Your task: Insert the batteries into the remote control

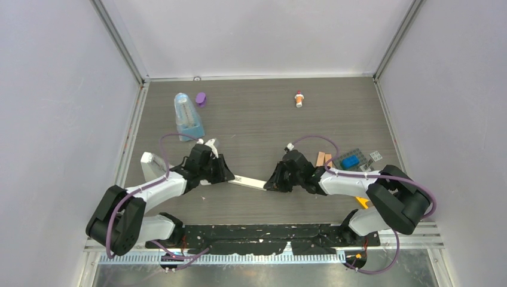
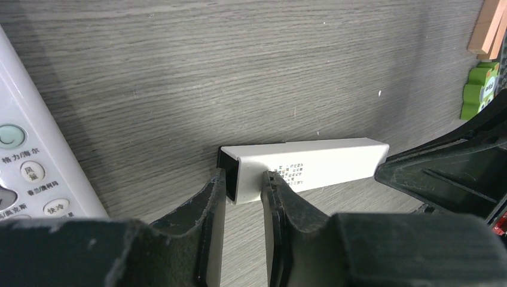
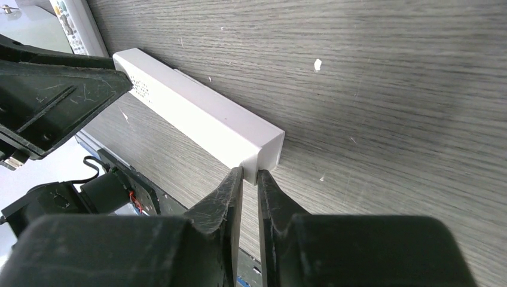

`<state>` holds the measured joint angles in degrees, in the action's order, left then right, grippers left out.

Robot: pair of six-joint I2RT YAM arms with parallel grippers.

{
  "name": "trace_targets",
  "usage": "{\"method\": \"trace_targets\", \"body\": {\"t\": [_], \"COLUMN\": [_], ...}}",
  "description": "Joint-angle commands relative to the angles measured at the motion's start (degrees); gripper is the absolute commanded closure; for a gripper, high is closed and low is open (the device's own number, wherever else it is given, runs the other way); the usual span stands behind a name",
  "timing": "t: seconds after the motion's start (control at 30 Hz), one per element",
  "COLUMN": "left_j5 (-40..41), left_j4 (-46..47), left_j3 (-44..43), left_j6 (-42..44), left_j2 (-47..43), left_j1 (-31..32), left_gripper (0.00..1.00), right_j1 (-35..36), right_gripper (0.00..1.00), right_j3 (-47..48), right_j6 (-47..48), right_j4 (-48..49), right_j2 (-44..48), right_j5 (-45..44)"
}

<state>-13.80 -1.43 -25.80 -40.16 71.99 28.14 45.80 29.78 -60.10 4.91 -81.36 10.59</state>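
Table (image 1: 257,128): dark wood-grain top. Far left, clear container (image 1: 187,116), purple piece (image 1: 201,98) just beside it. Far centre, small capped bottle (image 1: 299,98), well apart from the rest. Near left, remote (image 2: 27,143), buttons up. Near centre, white bar (image 1: 250,182), lying flat. Right side, two wooden blocks (image 1: 323,159), grey plate (image 1: 359,153), orange piece (image 1: 362,202)

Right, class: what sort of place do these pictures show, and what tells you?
Probably a robot lab test cell: left arm and right arm bolted to a wood-grain table, pale walls in metal framing around it, small props such as a white bar.
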Motion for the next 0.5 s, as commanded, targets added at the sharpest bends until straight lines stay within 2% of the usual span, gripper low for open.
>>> {"method": "trace_targets", "body": {"t": [0.0, 0.17, 0.47], "left_j5": [-0.76, -4.81, -10.54], "left_j4": [-0.76, 4.68, 15.88], "left_j3": [4.16, 5.66, 10.16], "left_j6": [1.06, -0.56, -3.85], "left_j2": [3.07, 4.24, 6.23], "left_j1": [0.51, 0.51, 0.51], "left_gripper": [0.85, 1.00, 1.00], "right_j1": [0.52, 0.61, 0.62], "right_gripper": [0.82, 0.86, 0.84], "right_j3": [-0.44, -0.27, -0.38], "right_j6": [1.57, 1.28, 1.22], "right_j4": [-2.30, -1.14, 1.07], "right_j2": [-4.43, -5.21, -6.98], "right_j5": [-4.58, -4.27, -4.56]}}
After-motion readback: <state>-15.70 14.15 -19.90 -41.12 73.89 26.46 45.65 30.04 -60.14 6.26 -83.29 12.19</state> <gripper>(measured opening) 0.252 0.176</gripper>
